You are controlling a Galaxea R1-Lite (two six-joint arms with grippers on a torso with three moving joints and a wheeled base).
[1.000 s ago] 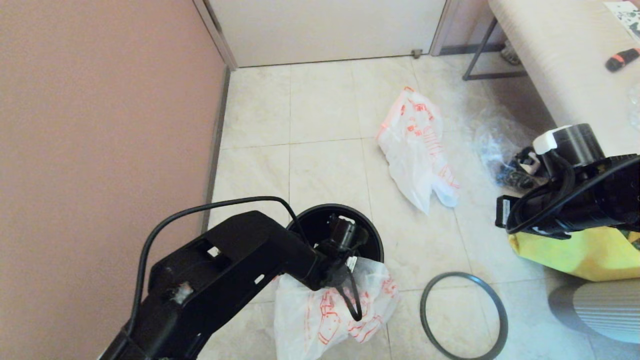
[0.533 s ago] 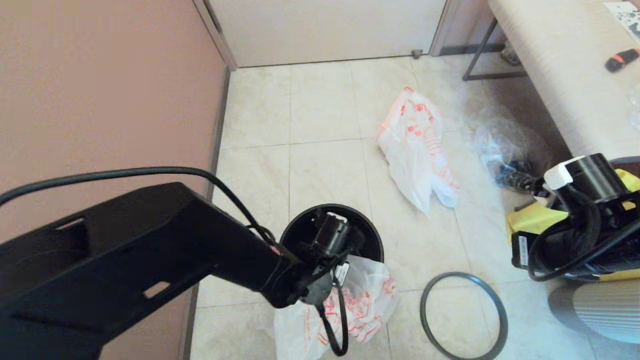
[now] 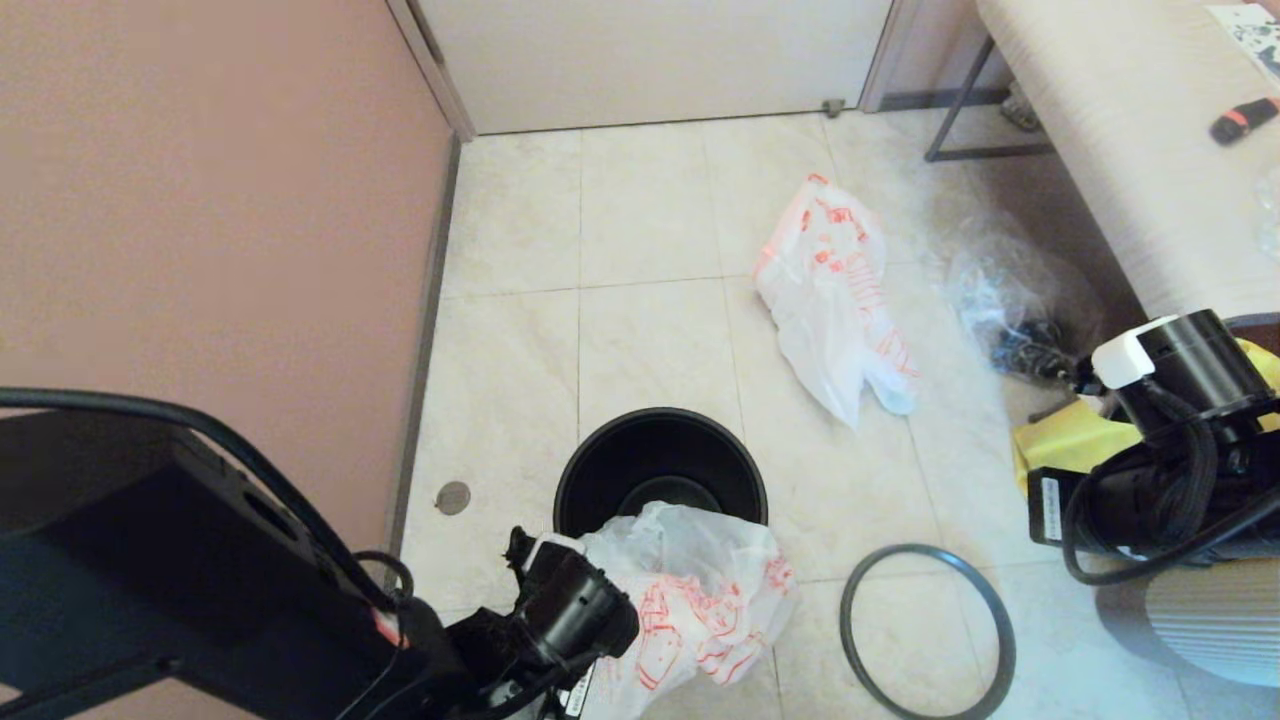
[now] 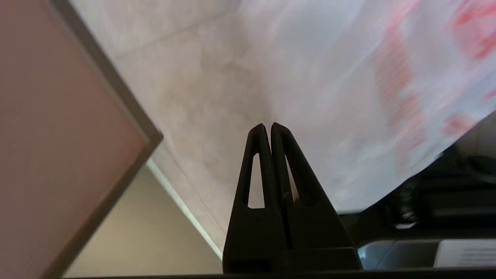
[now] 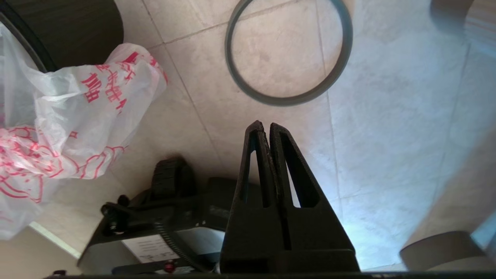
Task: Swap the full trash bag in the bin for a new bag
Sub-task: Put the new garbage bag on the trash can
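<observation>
Head view: left gripper (image 4: 267, 126) has pulled back from bin (image 3: 660, 470), jaws together, empty.
Limp bag (image 3: 690, 600): draped over bin's rim.
Right gripper (image 5: 262, 124): parked, jaws together.
Next: fetch new bag (image 3: 835, 300).

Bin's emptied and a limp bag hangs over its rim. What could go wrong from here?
1. A limp bag hangs over the bin's rim; reaching in could snag it or tip the bin.
2. The hoop lies loose on the floor and may get knocked away.
3. The new bag lies limp and flat, likely hard to pinch.
</observation>
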